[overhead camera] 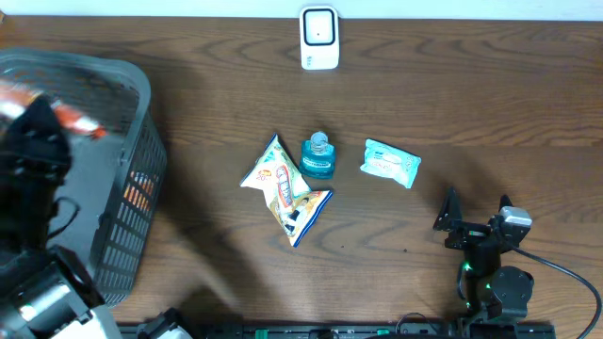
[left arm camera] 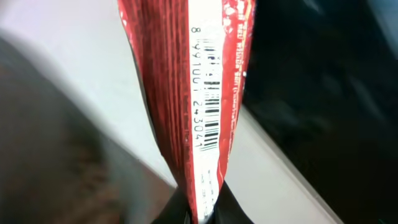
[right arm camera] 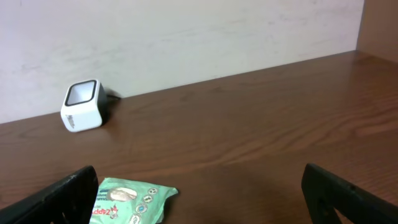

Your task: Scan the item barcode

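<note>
Far left: a basket (overhead camera: 141, 202), over which the left gripper (left arm camera: 200, 210) is clamped tight on a red packet (left arm camera: 208, 93), its barcode facing the wrist camera. Centre: snack bag (overhead camera: 283, 188), blue bottle (overhead camera: 318, 156), scanner (overhead camera: 319, 38) behind, green packet (overhead camera: 390, 163). Right: right gripper (right arm camera: 202, 196), jaws spread wide, holding nothing.
</note>
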